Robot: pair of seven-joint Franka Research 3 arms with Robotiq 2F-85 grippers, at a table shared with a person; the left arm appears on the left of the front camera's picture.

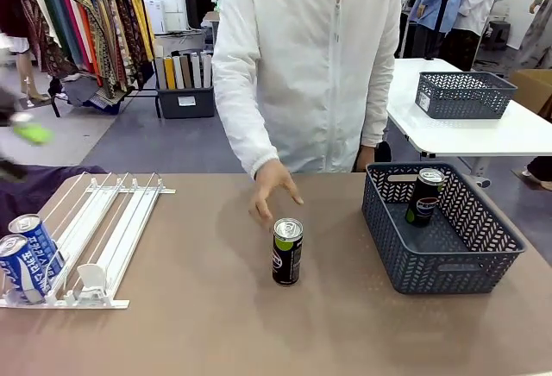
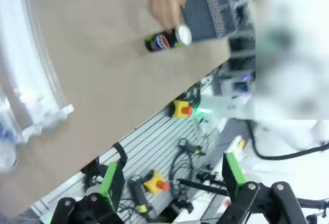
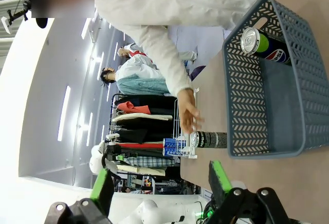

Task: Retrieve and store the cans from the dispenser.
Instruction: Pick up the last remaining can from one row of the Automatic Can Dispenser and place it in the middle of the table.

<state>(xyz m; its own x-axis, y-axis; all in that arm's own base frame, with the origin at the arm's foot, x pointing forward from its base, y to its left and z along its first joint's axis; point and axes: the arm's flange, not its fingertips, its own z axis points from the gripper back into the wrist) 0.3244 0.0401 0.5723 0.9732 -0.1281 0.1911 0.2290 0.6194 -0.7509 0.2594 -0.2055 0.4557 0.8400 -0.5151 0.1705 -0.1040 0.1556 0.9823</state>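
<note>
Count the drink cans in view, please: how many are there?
4. Two blue and white cans sit at the dispenser's near end; one black can stands mid-table near the person's hand; another black can leans inside the grey basket. More could hide behind its wall.

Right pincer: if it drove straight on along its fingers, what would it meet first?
Likely the person's reaching arm, with the upright black can below the hand; depth is unclear.

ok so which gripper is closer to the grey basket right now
Right. The right gripper hangs close beside the basket, pointing past it. The left gripper is over by the dispenser, at the table's other end.
</note>
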